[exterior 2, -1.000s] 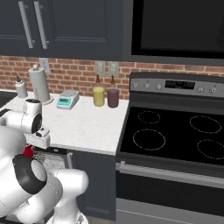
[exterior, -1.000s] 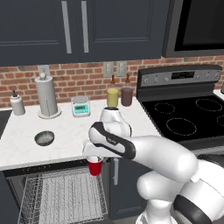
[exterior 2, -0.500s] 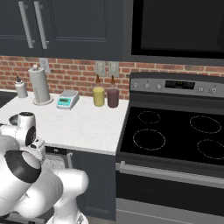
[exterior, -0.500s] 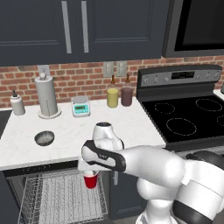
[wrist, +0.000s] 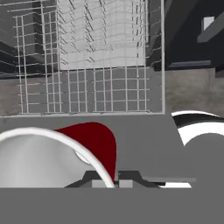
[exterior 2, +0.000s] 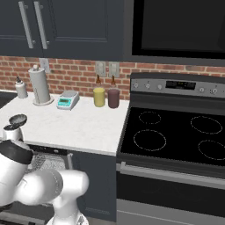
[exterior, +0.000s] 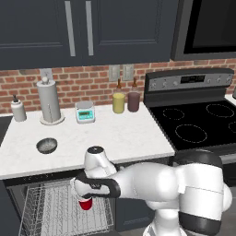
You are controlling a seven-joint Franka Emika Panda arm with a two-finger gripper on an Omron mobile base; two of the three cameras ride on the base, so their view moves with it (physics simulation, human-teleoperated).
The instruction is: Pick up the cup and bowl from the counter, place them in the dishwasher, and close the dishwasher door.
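My gripper (exterior: 85, 198) is shut on the red cup (exterior: 85, 204) and holds it below counter height, over the light grey wire rack (exterior: 50, 209) of the open dishwasher. In the hand view the cup (wrist: 98, 142) sits close up, white rim and inside toward the camera, between the fingertips (wrist: 92, 177). Beyond it lie the rack (wrist: 87, 65) and the flat grey dishwasher door (wrist: 140, 129). The grey bowl (exterior: 47, 145) rests on the white counter (exterior: 120, 136) at its left front, and the bowl (exterior 2: 17, 119) is also seen just above my arm.
Along the brick wall stand a soap bottle (exterior: 18, 110), a paper towel holder (exterior: 50, 101), a small scale (exterior: 85, 112), a yellow canister (exterior: 119, 102) and a maroon canister (exterior: 133, 101). The black stovetop (exterior: 198, 126) adjoins the counter on the right.
The arm has carried the cup down and slightly left, from just under the counter edge to lower over the rack. The bowl has stayed put.
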